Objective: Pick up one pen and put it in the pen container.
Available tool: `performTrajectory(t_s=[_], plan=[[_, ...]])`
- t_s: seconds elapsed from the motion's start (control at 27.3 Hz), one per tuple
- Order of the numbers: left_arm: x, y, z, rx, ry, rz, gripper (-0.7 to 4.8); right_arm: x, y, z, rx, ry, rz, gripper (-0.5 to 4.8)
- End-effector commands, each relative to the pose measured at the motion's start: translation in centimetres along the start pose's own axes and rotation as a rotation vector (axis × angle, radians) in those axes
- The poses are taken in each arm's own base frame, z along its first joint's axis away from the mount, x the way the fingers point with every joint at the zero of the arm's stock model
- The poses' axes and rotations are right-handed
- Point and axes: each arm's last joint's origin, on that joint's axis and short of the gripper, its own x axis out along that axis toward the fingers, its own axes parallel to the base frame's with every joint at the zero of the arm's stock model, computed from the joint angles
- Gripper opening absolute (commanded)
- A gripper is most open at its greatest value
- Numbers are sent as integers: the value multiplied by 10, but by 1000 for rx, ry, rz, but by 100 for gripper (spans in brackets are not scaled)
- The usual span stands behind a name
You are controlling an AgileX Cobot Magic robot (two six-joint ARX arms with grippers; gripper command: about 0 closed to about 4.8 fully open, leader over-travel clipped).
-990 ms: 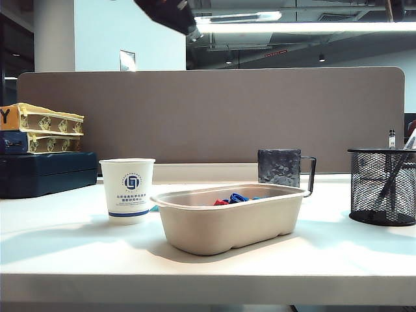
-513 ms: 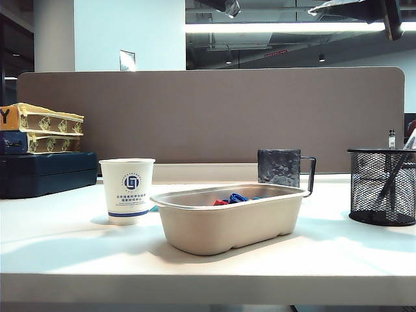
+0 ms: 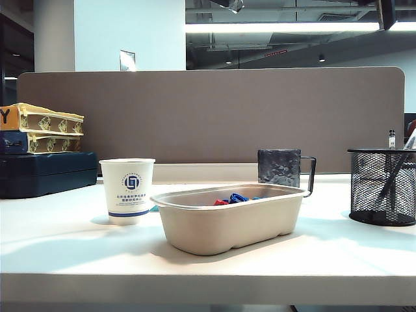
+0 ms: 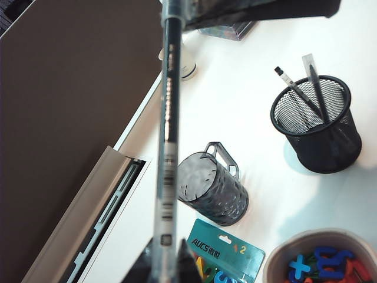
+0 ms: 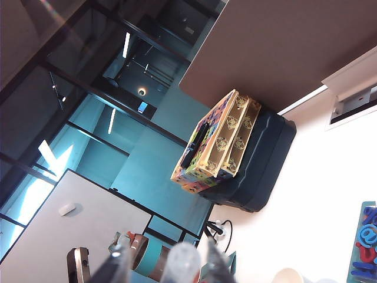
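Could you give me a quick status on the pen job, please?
Left gripper shut on pen, high above table. Right gripper aloft, state unclear. Pen container holds two pens, unobstructed.

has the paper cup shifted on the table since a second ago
No. The paper cup stands at the same spot left of the beige tray in the exterior view, with the same gap between them.

Counts:
- pens: 3. One pen runs down the frame centre in the left wrist view, two pens stand in the pen container, right side
- mesh containers: 1
- grey mug: 1
- paper cup: 1
- beige tray: 1
- grippers: 2, left gripper, right gripper
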Motion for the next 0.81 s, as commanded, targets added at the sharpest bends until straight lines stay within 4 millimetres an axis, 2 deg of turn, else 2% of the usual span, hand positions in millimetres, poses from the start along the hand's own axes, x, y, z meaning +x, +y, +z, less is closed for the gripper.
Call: performTrajectory(t_s=[0.04,0.11,0.29,0.48,0.7,0.81], plan=[[-2,2,4,-9,-28,11,-6,0,5,2,-15,-9,28,133],[-2,2,4,-9,-31,6,-6,0,5,2,-15,-6,30,92],[-2,1,4,-8,-39,-4,-5,0,5,2,-20,-6,38,68],[-2,1,4,-8,-39,-4,-5,0,7,3,-29,-13,51,17],[-1,1,4,-8,-38,-5,-4,0,7,3,-29,-13,51,16],[-1,1,4,-8,-32,-10,29,0,7,3,-29,-13,51,16]])
